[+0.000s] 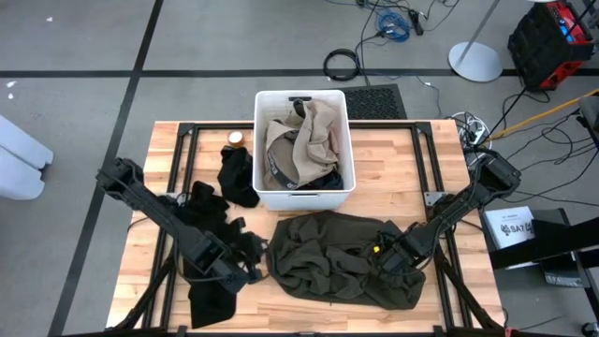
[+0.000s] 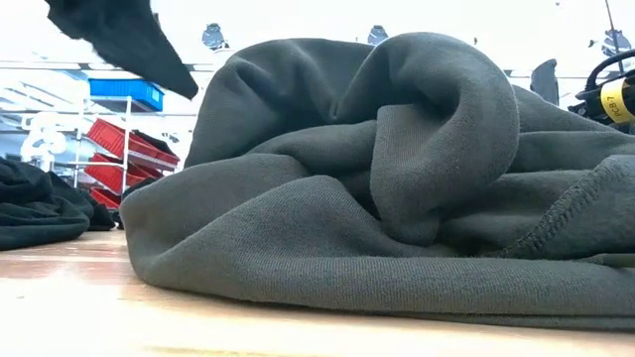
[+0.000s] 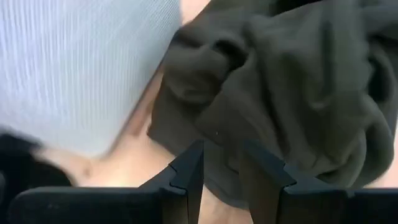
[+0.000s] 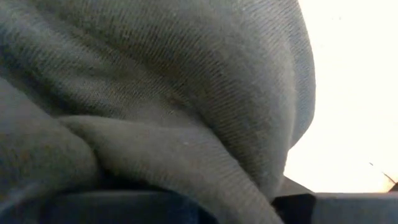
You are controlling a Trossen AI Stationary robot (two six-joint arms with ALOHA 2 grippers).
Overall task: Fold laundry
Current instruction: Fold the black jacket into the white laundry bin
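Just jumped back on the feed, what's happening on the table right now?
The robot is partway through folding laundry. A large dark olive-grey sweatshirt-like garment lies crumpled on the wooden table, in front of the white rectangular plastic bin, which holds a beige-tan garment. The right hand is pressed into the olive garment's right side. The left hand sits at its left edge, fingers slightly apart, not visibly gripping it. Black clothes lie to the left.
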